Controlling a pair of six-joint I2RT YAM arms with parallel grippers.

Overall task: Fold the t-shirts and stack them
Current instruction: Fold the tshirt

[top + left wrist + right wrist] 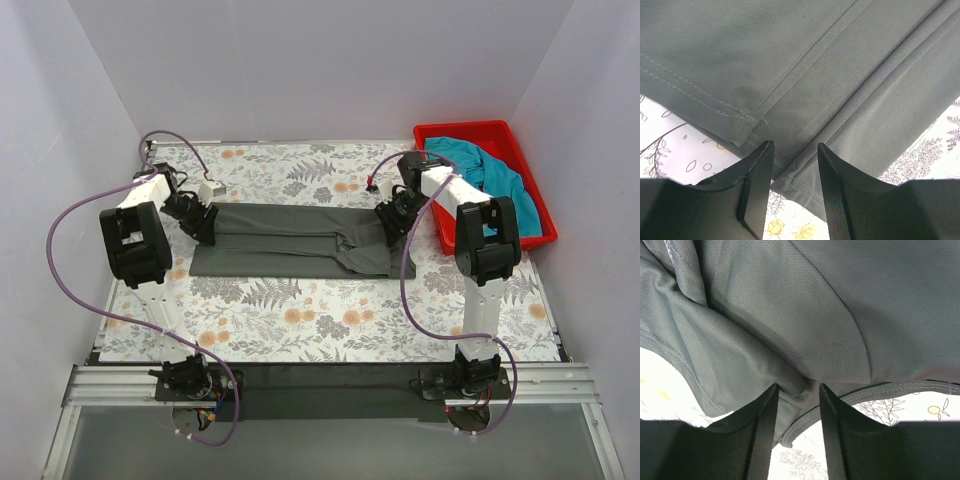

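Note:
The dark charcoal grey t-shirt point(290, 240) lies on the floral table, folded into a long band. My left gripper point(205, 228) is at its left end. In the left wrist view the jaws point(795, 145) stand partly open over the stitched hem point(805, 180). My right gripper point(390, 225) is at the shirt's bunched right end. In the right wrist view the jaws point(798, 386) stand partly open around a raised fold of grey cloth point(795, 382). The teal-blue t-shirt point(495, 175) lies crumpled in the bin at the back right.
A red plastic bin point(465, 128) stands at the back right, just beyond the right arm. White walls close in the table on three sides. The floral tablecloth point(330, 320) lies between the shirt and the arm bases.

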